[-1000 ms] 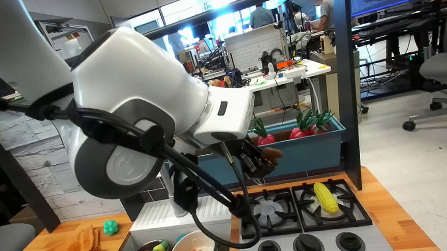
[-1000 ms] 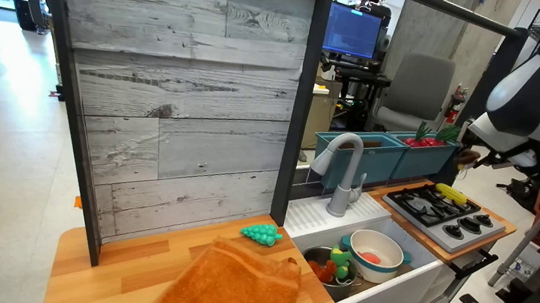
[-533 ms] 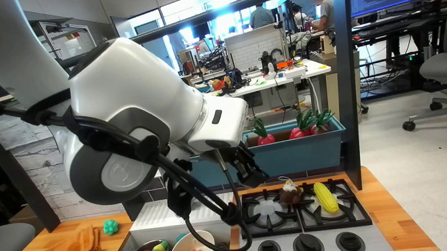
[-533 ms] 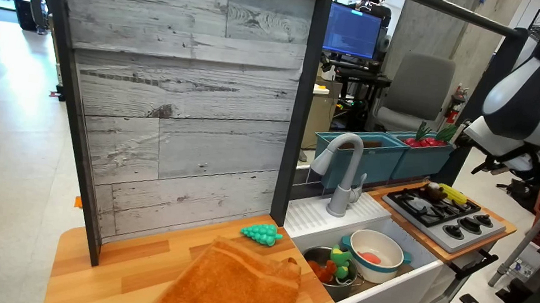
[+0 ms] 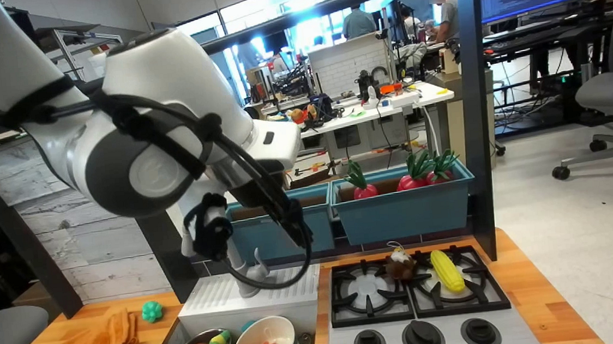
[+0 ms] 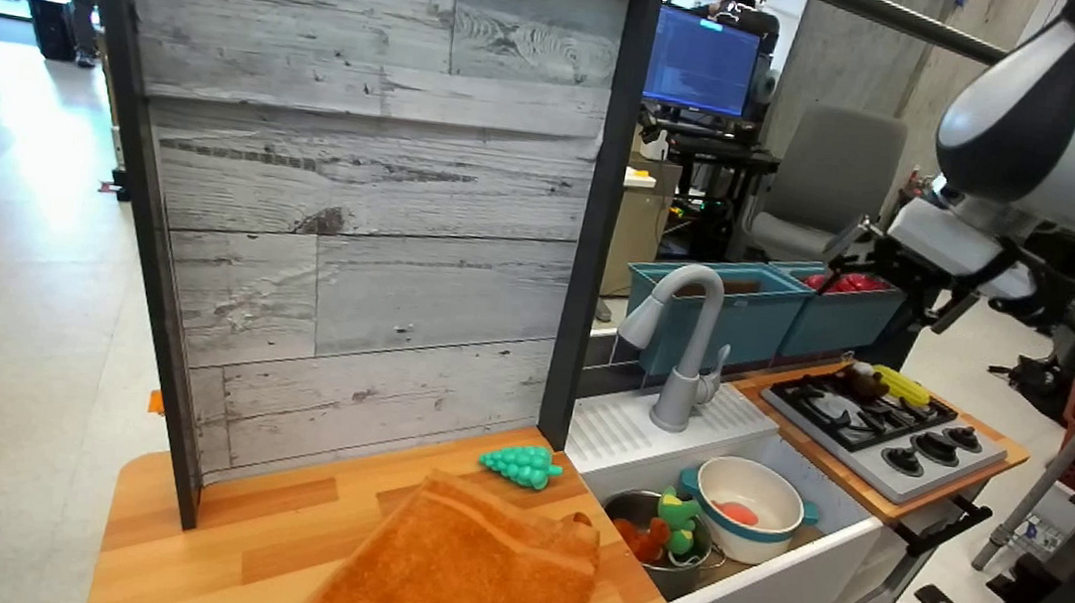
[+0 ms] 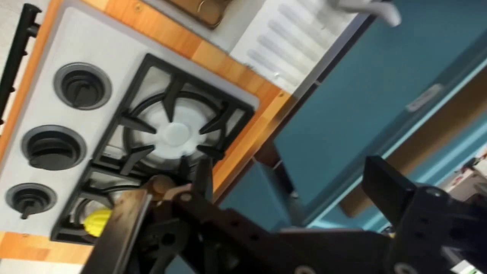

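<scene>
Arm [image 5: 178, 67] slants in from 10 o'clock in an exterior view, bends at the big rounded joint, then sends its white wrist link [image 5: 285, 146] out toward 4 o'clock. Cable [image 5: 209, 127] strapped along it, slack looping at 6 o'clock below the wrist. Gripper [image 7: 287, 167] hangs tilted under the link, well above the level of the stove [image 5: 395, 326]. In an exterior view the rounded joint [image 6: 1036, 124] sits at 2 o'clock, gripper angled down toward 7 o'clock, overlapping the planter [image 6: 840, 323] in sight.

Wrist view: jaws wide apart, one finger [image 7: 204, 179] at 7 o'clock, its partner at 4; blue planter walls show through the gap.

Toy [image 5: 400, 266], brown and white, rests on the stove's grates between the burners, well apart from the gripper. Wrist view puts it at 8 o'clock, partly hidden by the finger. Corn [image 5: 447, 271] just beside it, at the toy's 3 o'clock in both exterior views.

Sink [image 6: 788, 583] at the stove's 7 o'clock in an exterior view, two pots [image 6: 742, 541] inside.
</scene>
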You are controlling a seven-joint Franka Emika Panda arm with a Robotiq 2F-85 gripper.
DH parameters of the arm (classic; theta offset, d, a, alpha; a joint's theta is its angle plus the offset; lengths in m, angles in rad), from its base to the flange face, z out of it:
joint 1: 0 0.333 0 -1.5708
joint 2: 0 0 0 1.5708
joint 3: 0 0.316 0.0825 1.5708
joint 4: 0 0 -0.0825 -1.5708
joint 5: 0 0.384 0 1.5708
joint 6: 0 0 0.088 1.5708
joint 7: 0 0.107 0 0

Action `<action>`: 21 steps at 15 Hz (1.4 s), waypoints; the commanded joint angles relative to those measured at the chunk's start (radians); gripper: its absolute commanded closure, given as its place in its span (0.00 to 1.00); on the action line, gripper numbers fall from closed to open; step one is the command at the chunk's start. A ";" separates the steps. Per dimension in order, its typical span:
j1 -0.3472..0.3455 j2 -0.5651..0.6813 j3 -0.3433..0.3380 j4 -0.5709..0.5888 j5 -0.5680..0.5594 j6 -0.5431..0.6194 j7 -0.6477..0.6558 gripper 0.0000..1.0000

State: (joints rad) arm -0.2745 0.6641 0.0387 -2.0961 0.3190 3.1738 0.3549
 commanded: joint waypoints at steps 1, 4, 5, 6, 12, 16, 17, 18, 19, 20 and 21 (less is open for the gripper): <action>-0.122 -0.149 0.175 -0.042 0.030 -0.211 -0.098 0.00; -0.051 -0.131 0.111 -0.007 0.062 -0.252 -0.093 0.00; -0.045 -0.156 0.109 -0.017 0.064 -0.281 -0.093 0.00; 0.009 -0.179 0.020 -0.007 -0.001 -0.436 -0.043 0.00; -0.154 0.057 0.040 0.276 0.068 -0.813 -0.481 0.00; -0.139 0.147 -0.072 0.357 -0.034 -1.036 -0.552 0.00; -0.147 0.107 -0.049 0.300 0.030 -0.951 -0.561 0.00; -0.151 0.126 -0.060 0.310 0.024 -0.961 -0.563 0.00; -0.152 0.132 -0.061 0.311 0.027 -0.959 -0.564 0.00; -0.149 0.131 -0.061 0.311 0.029 -0.959 -0.564 0.00; -0.154 0.120 -0.045 0.288 0.057 -0.877 -0.591 0.00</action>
State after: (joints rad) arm -0.4312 0.7915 -0.0082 -1.7908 0.3381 2.2210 -0.2023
